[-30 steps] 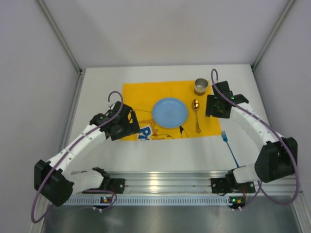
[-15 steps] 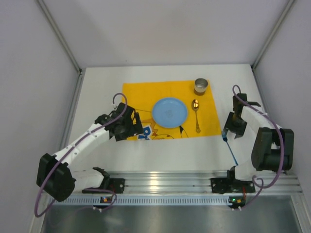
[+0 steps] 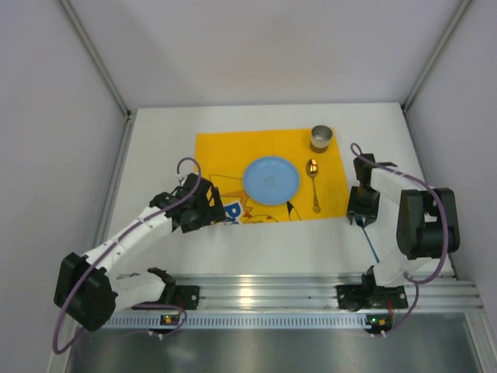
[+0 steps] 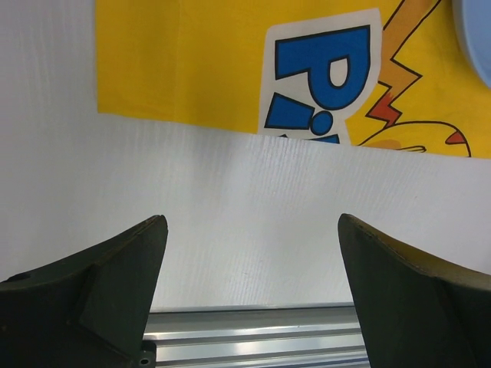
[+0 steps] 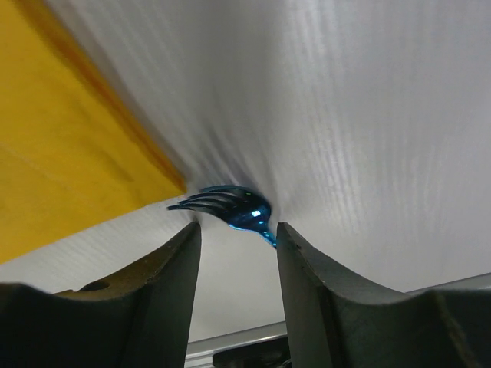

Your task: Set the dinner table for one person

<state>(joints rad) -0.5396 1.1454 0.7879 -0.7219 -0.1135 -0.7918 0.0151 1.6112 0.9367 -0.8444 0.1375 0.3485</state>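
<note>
The right fingers [image 5: 165, 291] stand a little apart with a narrow gap between them, clamped on nothing. Right at their tips lies the head of the blue fork [image 5: 244, 213], and its neck runs back into the gap; whether either finger touches it cannot be told. The tines point ahead and to the left, ending just beside the near corner of the yellow mat [image 5: 69, 153], which fills the space ahead-left of these fingers. Ahead and to the right is only the white table [image 5: 368, 115], on which the fork lies flat. From above, the fork's handle trails back from under these fingers toward the arm bases. The left fingers [image 4: 115, 284] are spread wide with nothing between them, held over a bare stretch of table. Just behind them runs the aluminium rail [image 4: 253, 341]. Ahead of their tips is the mat's near edge, with a blue letter and an orange lightning bolt printed on it, and farther ahead to the right shows the rim of the blue plate [image 4: 479, 38]. In the overhead view the plate sits on the mat between the two pairs of fingers, with the spoon [image 3: 314, 186] just beside it toward the right fingers and the metal cup [image 3: 321, 138] beyond the spoon, at the mat's far corner.
</note>
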